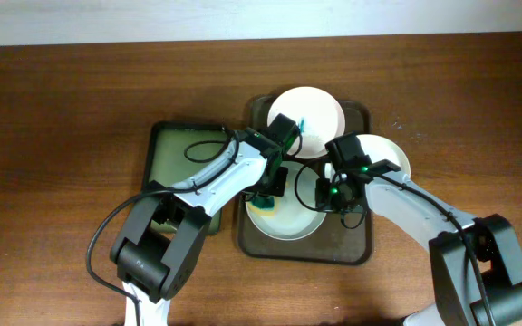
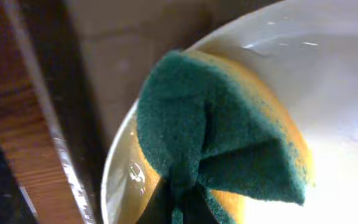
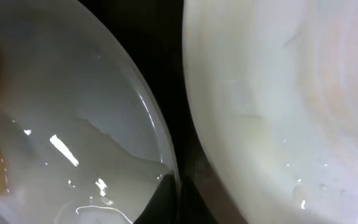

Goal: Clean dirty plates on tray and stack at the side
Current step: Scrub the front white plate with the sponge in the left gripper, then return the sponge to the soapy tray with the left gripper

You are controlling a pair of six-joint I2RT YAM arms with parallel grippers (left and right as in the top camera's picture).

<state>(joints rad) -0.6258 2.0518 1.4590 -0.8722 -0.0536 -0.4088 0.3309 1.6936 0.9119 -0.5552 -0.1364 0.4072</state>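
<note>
Your left gripper [image 1: 268, 193] pinched sponge [image 2: 216, 143], pressed on left edge of front plate [image 1: 290, 226] in tray [image 1: 356, 249]. Your right gripper [image 1: 338, 197] sat at that plate's right rim; its jaws were shut. Behind lay second plate [image 1: 320, 109].

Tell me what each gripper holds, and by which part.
Left gripper: green-and-yellow sponge, pinched where it creases. Right gripper: at the rim of the round white plate; hold unclear.
</note>
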